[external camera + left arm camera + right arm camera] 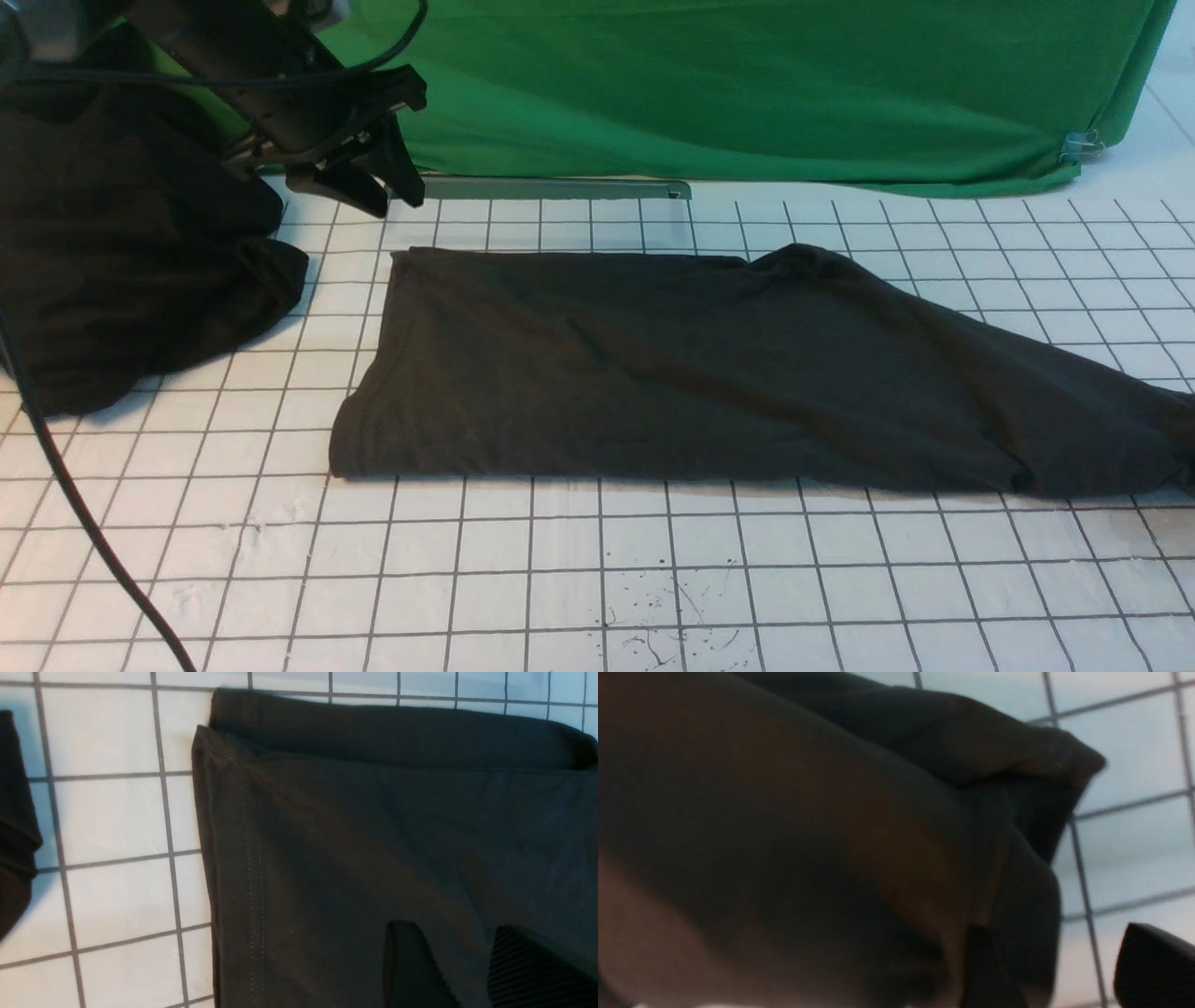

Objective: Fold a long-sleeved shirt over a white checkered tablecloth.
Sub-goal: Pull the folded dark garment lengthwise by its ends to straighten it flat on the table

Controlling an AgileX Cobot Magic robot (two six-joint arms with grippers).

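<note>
The long-sleeved shirt [653, 373] lies as a long dark charcoal band across the white checkered tablecloth [523, 551], its stitched hem [252, 858] at the left end. No print shows. My left gripper [387, 191] hovers above the shirt's far left corner. Seen from the left wrist, that gripper [453, 928] is partly shut, with only the shirt far below between its fingers. My right gripper [1055, 931] is outside the front view; in the right wrist view it hangs close over a bunched shirt edge [1017, 765], jaws apart, cloth and tablecloth showing in the gap.
A blacker heap of plain cloth [121, 261] sits at the far left, beside the shirt. Green fabric [747, 84] hangs along the back, with a metal bar [551, 189] at its foot. A black cable [84, 523] crosses the near left corner.
</note>
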